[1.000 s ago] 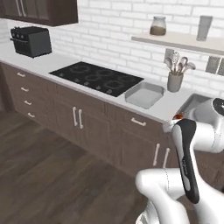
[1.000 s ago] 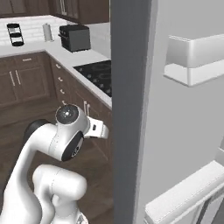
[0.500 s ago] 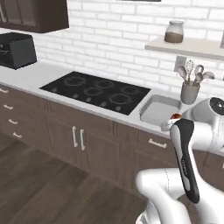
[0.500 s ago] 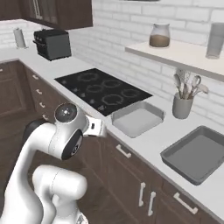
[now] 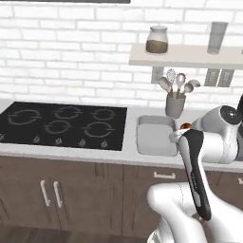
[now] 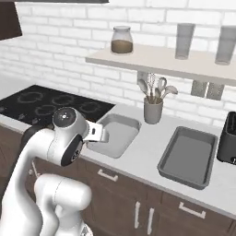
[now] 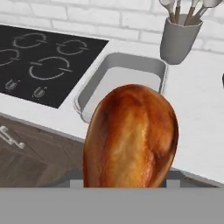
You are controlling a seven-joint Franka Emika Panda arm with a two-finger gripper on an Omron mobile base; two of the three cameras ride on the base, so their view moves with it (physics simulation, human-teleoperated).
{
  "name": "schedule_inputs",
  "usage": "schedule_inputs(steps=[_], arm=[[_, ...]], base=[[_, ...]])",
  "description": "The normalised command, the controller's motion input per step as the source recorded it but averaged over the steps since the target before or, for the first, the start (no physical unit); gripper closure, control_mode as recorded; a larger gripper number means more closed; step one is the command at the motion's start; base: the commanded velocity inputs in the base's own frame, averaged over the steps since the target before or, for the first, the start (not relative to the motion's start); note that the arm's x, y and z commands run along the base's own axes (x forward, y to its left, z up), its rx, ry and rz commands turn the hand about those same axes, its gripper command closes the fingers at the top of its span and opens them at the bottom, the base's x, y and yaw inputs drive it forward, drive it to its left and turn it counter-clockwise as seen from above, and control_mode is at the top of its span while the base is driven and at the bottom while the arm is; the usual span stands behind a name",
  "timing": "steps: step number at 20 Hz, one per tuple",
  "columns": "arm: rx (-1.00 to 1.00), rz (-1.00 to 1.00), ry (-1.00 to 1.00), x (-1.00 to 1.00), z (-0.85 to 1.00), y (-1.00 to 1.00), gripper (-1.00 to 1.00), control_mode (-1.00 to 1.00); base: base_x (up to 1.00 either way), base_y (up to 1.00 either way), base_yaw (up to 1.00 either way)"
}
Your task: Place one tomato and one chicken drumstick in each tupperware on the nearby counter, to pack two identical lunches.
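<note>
Golden-brown and glossy, the chicken drumstick point(image 7: 131, 135) sits meaty end up in the robot's claw point(image 7: 127, 181), which is part-closed around it, carried high so it clears the bench point(image 6: 147, 152) edge on approach. At twelve o'clock from it in the hand view lies the lighter grey tupperware point(image 7: 120, 81), empty; the darker tupperware point(image 6: 189, 156) waits at its three o'clock, past the utensil pot point(image 6: 153, 110). The lighter one looks like the intended drop.
</note>
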Motion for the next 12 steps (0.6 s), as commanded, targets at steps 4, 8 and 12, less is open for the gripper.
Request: schedule_inputs(steps=[4, 8, 12], arm=[[0.00, 0.00, 0.00, 0.00, 0.00, 0.00, 1.00, 1.00], [-0.02, -0.07, 0.06, 0.25, -0.08, 0.25, 1.00, -1.00], [-0.17, -0.20, 0.40, 0.92, -0.83, 0.66, 1.00, -1.00]], base=[[0.91, 0.42, -0.64], [0.75, 0.65, -0.32], [0.00, 0.00, 0.00]])
